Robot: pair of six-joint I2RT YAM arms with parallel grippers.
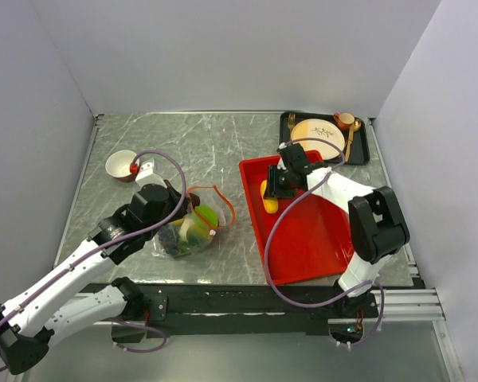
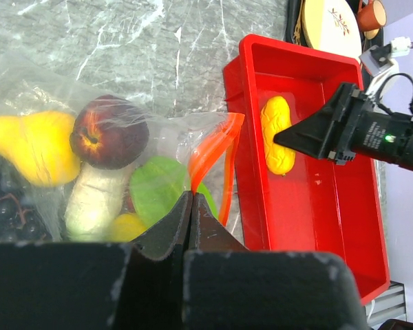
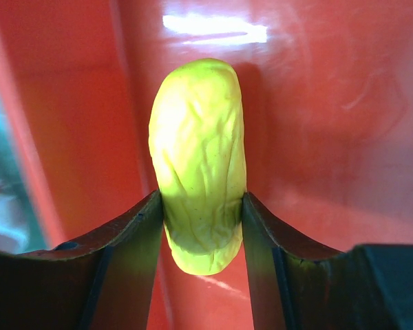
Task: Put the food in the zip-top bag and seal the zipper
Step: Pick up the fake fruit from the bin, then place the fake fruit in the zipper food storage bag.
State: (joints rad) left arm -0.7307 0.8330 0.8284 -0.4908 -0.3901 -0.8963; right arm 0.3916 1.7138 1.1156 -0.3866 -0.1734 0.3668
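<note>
Whole thing sits in a little three-sided booth: a plain pale back wall (image 1: 223, 48) well beyond both grippers, a left wall (image 1: 24, 119) out past the left gripper (image 1: 193, 211), and a right wall (image 1: 450, 95) out past the right gripper (image 1: 269, 193). The walls look kinda grey-lilac. Under the grippers is a grey marble-look table (image 1: 183, 143) with white veins and thin metal trim along its edges. Behind them, at the near edge, there's a black plate (image 1: 223, 301) and silver rails (image 1: 414, 301). Lighting's soft and even with only faint shadows, plus one bright glare patch on the red tray (image 3: 316, 103) floor just ahead of the right gripper.
</note>
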